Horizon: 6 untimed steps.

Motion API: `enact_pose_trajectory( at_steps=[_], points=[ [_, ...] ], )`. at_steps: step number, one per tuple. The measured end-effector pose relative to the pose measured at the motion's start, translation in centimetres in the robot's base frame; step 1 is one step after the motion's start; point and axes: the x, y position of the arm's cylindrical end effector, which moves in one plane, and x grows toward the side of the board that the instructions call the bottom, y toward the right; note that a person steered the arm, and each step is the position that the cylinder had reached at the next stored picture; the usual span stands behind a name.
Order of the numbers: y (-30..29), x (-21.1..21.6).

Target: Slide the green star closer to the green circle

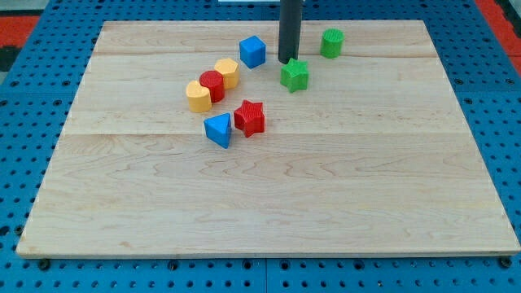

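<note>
though no claw or writing visible, my tip [287, 62] touching green star [295, 75], near green circle [331, 42]

Blocks — green star [295, 75], green circle [331, 42], blue cube [252, 51], red star [250, 117]; pale wood board [269, 203] — dark rod [289, 28].
</note>
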Motion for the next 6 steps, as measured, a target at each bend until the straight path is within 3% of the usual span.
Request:
enact_pose_trajectory(
  at_steps=[2,3,5,6],
  points=[
    [-7.3,2.3],
    [-4.3,5.2],
    [3.8,2.7],
    [3.8,2.5]
  ],
)
